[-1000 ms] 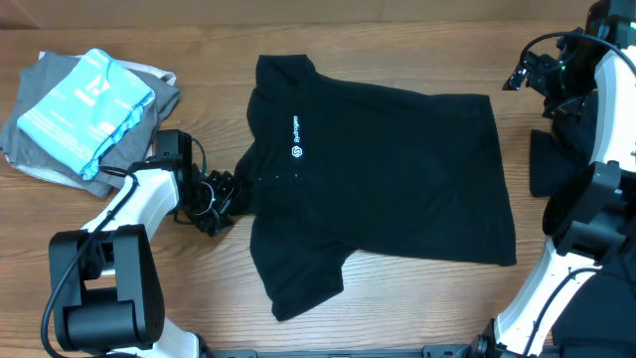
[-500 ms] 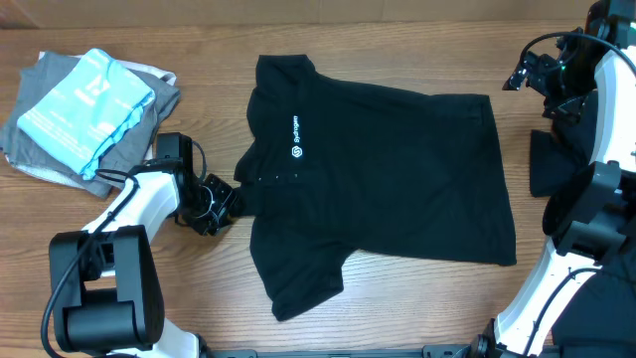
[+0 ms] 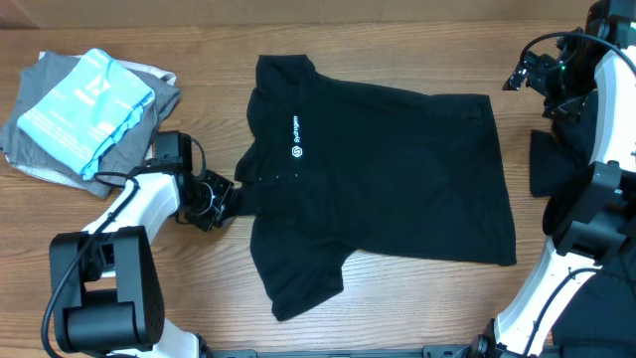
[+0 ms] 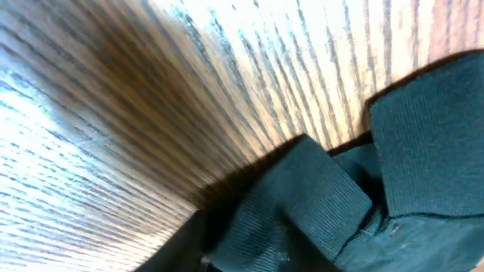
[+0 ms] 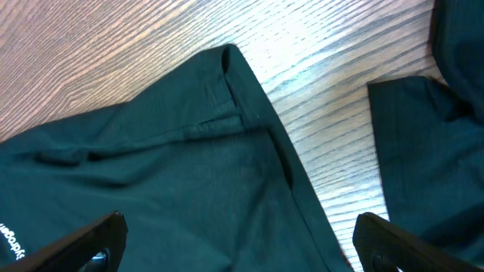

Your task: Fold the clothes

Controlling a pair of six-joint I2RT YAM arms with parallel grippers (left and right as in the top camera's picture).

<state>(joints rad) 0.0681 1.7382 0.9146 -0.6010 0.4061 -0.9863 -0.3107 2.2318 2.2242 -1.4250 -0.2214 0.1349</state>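
A black short-sleeved shirt [image 3: 388,169] lies spread flat on the wooden table [image 3: 397,298], with white lettering [image 3: 295,130] near its collar. My left gripper [image 3: 223,196] sits low at the shirt's left edge. In the left wrist view the ribbed collar [image 4: 302,200] runs down between the jaws of the left gripper [image 4: 276,257], which are closing on it. My right gripper [image 3: 530,76] hovers open above the shirt's far right corner. In the right wrist view that corner [image 5: 227,136] lies under the wide-spread right gripper [image 5: 242,253], untouched.
A stack of folded grey and light blue clothes [image 3: 84,104] lies at the back left. Another black garment [image 3: 553,164] lies at the right edge, beside the right arm, and shows in the right wrist view as dark cloth [image 5: 431,159].
The left jaws have narrowed onto the collar, and the left gripper has barely moved. The right arm has not moved.
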